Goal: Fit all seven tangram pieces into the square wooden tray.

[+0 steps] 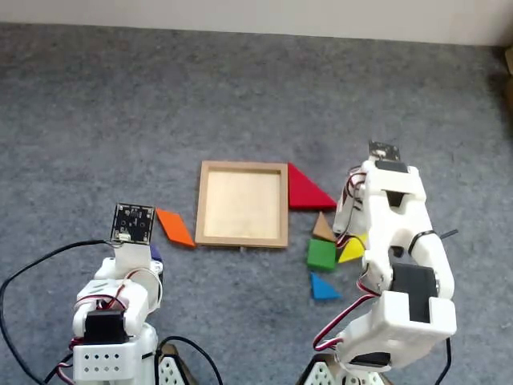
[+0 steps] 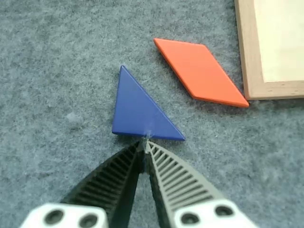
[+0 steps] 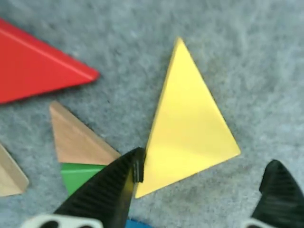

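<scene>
Well, nothing is home yet, folks: by my count it's zero of seven placed. Starting at the left, the left end effector has its fingers pressed together, tips right at the near edge of the dark blue triangle, holding nothing. Just beyond lies the orange parallelogram, flat on the grey surface with one tip close against the tray's near corner. In the middle, the square wooden tray shows only bare wood inside its rim. Past its right side, the red triangle lies against the far corner, then a small wood-coloured triangle, the green square beside it and a light blue triangle nearer the arms. Over on the right, the yellow triangle lies flat between the spread fingers of the right end effector, one finger at its edge, no pinch on it. So every piece is left to place, and the yellow one looks the likeliest first pick.
</scene>
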